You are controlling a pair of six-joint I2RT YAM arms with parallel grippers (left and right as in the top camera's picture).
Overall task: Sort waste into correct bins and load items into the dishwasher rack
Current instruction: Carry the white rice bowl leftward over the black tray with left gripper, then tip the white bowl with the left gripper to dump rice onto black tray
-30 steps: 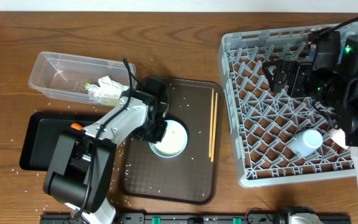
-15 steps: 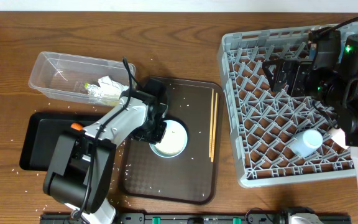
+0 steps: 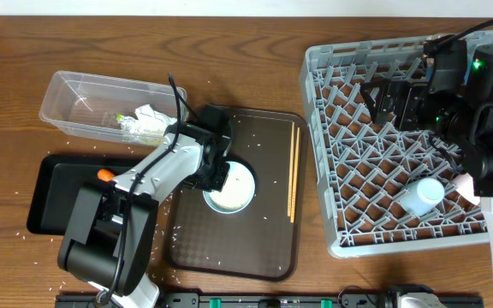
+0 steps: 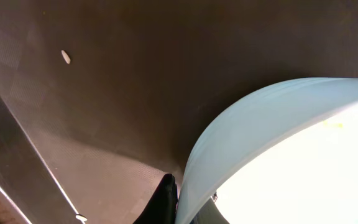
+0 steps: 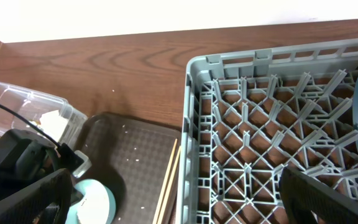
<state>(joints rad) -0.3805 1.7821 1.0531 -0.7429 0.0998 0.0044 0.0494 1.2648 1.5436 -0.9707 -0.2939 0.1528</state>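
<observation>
The jaws of the left gripper [image 3: 216,174] are pinched narrow on the rim of the round, glossy pale blue bowl [image 3: 233,190]. In the left wrist view one black fingertip [image 4: 165,198] presses against the bowl's outer wall, right at the lip. Under the jaws and the bowl lies the dark brown rectangular serving tray [image 3: 264,244], speckled with loose white rice grains [image 3: 202,240]. Past the bowl, on the side away from the jaws, a pair of thin wooden chopsticks [image 3: 294,171] lies along the tray. Behind the wrist sits the clear rectangular plastic tub [image 3: 80,96], holding crumpled white paper [image 3: 150,112] and a small green-yellow wrapper [image 3: 132,127]. Beside the arm is the shallow black rectangular tray [image 3: 48,190], with an orange carrot piece [image 3: 104,174] on it. The right gripper [image 3: 389,99] has its jaws spread wide and holds nothing. It hangs over the large light-grey plastic lattice rack [image 3: 322,81], well apart from the bowl. A small light blue cup [image 3: 424,197] stands in the rack, apart from these jaws.
</observation>
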